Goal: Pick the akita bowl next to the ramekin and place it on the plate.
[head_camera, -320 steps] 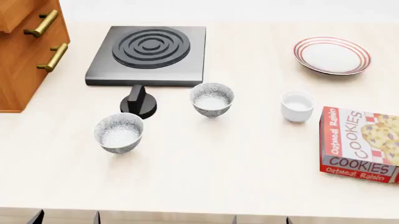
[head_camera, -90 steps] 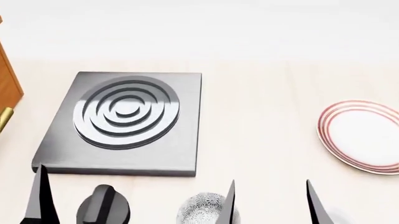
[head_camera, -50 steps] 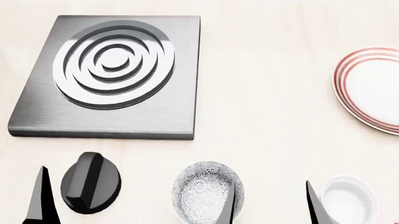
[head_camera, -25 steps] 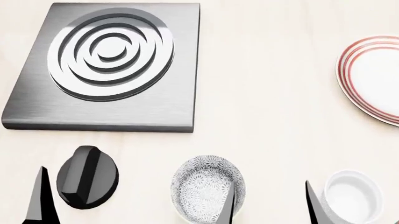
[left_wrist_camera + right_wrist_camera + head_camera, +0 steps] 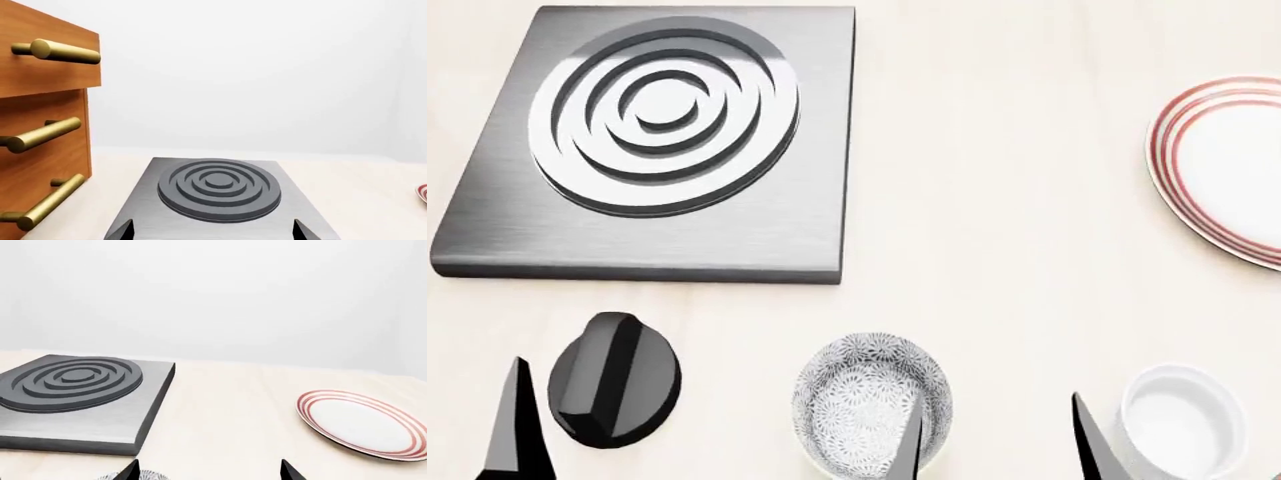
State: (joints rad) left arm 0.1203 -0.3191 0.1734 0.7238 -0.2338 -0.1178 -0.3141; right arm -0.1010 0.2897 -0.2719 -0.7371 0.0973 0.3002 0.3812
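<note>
The akita bowl [image 5: 873, 405] stands upright on the pale worktop [image 5: 1001, 250] near the lower edge of the head view, its speckled inside facing up. The ramekin [image 5: 1182, 420] sits to its right, apart from it, plain white and also upright. One dark fingertip of the right claw [image 5: 998, 442] crosses in front of the bowl's right side, and the other rises just left of the ramekin, so the gap between bowl and ramekin lies between the two tips. The fingers stand wide apart and hold nothing.

The plate [image 5: 1228, 165] with its red rings lies flat at the right edge of the head view, well apart from the bowl and farther from the robot. In the right wrist view the plate [image 5: 363, 422] shows whole, and only a sliver of the bowl's rim [image 5: 143, 475] appears at the frame's edge beside one fingertip.

A dark square burner plate [image 5: 654, 140] with raised concentric rings rests on the worktop beyond the bowl and to its left. A black knob [image 5: 614, 378] sits left of the bowl.

The left claw [image 5: 212, 231] shows only two spread tips in its wrist view, wide and empty, pointing at the burner plate [image 5: 217, 192]. A wooden drawer unit [image 5: 40, 130] with brass handles stands beside it.
</note>
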